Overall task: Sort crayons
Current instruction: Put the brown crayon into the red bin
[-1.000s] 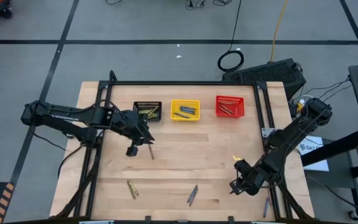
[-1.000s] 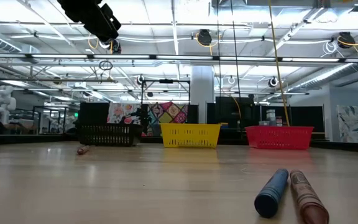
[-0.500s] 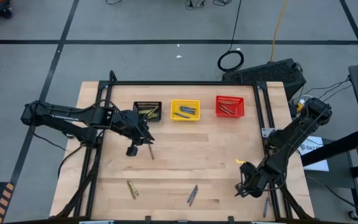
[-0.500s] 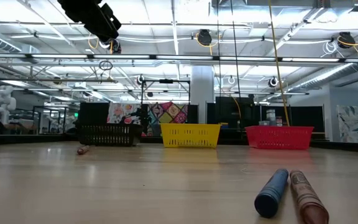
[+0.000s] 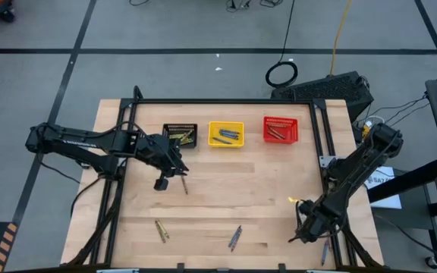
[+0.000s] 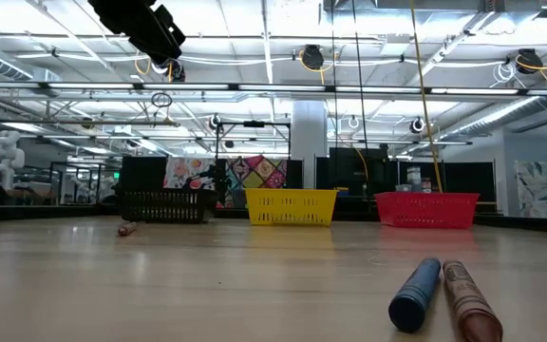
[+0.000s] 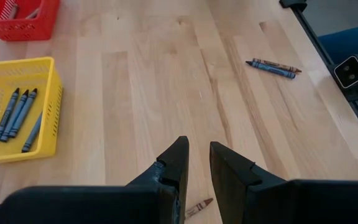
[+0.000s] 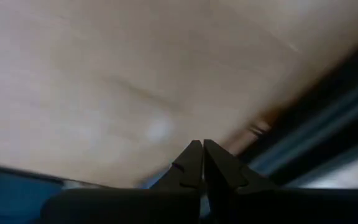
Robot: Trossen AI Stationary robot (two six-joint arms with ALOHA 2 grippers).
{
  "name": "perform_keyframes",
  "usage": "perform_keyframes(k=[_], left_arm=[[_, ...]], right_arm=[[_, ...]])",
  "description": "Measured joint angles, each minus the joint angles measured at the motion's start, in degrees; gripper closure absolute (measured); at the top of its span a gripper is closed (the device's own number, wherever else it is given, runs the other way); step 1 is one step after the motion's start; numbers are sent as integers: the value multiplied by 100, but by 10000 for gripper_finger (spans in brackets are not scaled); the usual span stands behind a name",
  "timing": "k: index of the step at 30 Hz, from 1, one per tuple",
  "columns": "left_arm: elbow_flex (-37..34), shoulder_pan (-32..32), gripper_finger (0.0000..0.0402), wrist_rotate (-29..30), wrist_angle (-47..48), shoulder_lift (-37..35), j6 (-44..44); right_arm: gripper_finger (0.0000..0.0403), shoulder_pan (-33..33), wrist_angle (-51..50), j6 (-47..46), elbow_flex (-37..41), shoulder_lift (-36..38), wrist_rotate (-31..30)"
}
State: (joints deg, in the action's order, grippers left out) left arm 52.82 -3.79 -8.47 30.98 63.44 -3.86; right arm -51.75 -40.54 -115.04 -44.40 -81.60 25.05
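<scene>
Pale butcher-block tabletop (image 5: 226,197) of narrow glued wooden strips, bordered by a black metal frame (image 5: 226,101), stands on a grey floor crossed by dark tape lines. Three small rectangular mesh baskets sit in a row near the far edge: a black basket (image 5: 180,136), a yellow basket (image 5: 226,134) and a red basket (image 5: 281,130). The black one holds olive-yellow crayons (image 5: 183,139). The yellow one holds blue crayons (image 7: 16,113); four can be counted in the left wrist view. The red one holds brownish-red crayons (image 5: 275,133); their number cannot be told.

Loose sticks on the wood: two olive-yellow crayons (image 5: 160,230) near the front left, a blue-and-red pair (image 5: 235,237) touching at front centre, and one brownish-red crayon (image 5: 185,184) just below the left gripper. A further stick (image 5: 325,252) lies beside the frame at the front right corner.

Left gripper (image 5: 168,176) hovers in front of the black basket, its dark tapered fingers (image 7: 176,168) standing a narrow gap apart and holding nothing. Right gripper (image 5: 303,233) is at the table's front right edge, fingers (image 8: 191,167) pressed together with nothing seen between them.

Open wood lies between the basket row and the front crayons; both arms work close to the side rails.
</scene>
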Motion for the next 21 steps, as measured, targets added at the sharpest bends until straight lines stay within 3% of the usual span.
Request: perform_keyframes(k=[4,10,21], left_arm=[[0,0,333,0,-2,0,2],[0,0,333,1,-2,0,2],[0,0,333,2,-7,2,2]], right_arm=[[403,-2,-294,465,2,-357,670],[403,13,-282,929,4,-609,654],[403,15,-282,798,4,-1071,712]])
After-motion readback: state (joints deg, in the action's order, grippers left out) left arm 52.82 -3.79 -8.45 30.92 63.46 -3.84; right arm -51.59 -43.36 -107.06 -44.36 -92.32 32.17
